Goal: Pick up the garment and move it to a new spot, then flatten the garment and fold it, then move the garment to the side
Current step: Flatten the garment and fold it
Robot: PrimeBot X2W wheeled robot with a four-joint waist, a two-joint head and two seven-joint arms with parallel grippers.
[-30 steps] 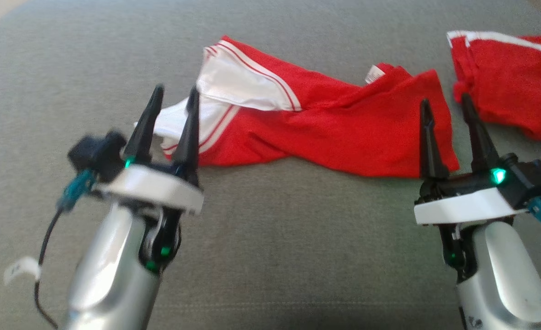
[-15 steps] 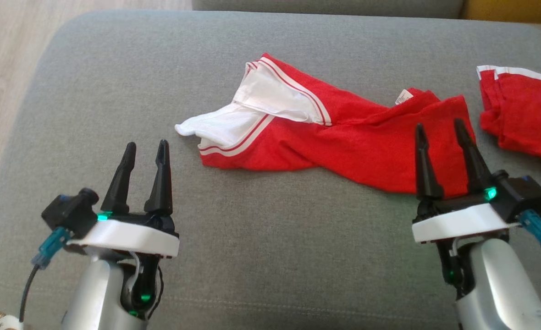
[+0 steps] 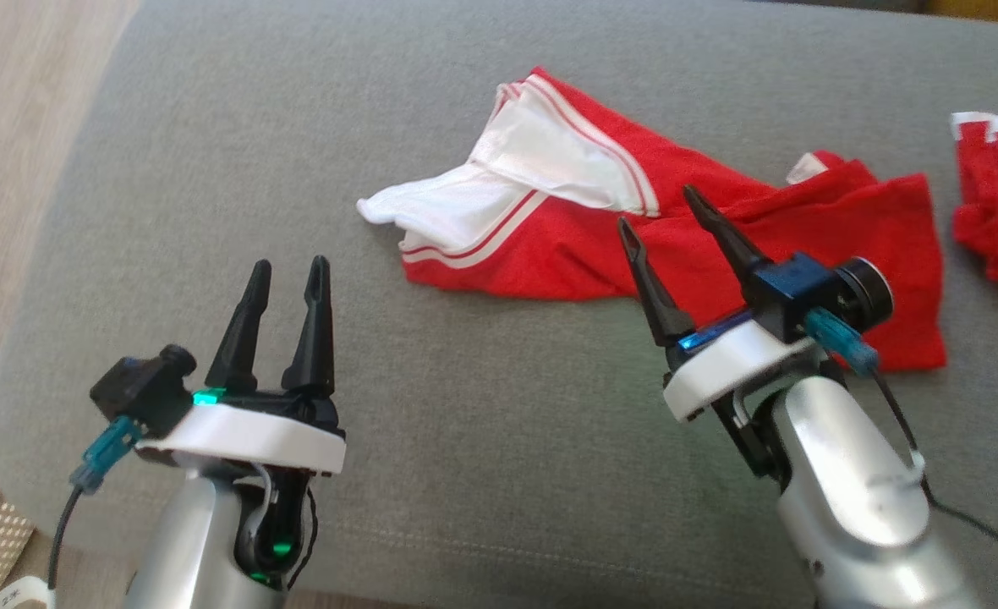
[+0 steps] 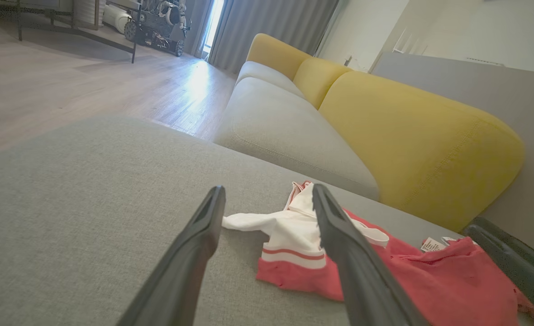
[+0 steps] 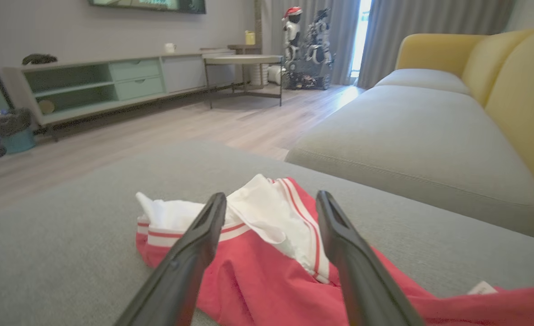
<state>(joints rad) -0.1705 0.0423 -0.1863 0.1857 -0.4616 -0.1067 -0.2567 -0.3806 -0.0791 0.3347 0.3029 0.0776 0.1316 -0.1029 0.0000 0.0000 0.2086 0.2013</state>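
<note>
Red-and-white garment (image 3: 719,245) lies crumpled on grey cushion (image 3: 465,423), toward its far edge. L pincer (image 3: 290,265) wide open, empty, near front-left corner. R pincer (image 3: 659,209) (open too, nothing held) is over garment's near edge.

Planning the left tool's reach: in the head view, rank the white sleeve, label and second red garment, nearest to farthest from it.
1. White sleeve, just up-right of the left tool.
2. Label, toward the garment's right end.
3. Second red garment, at the right edge.
</note>
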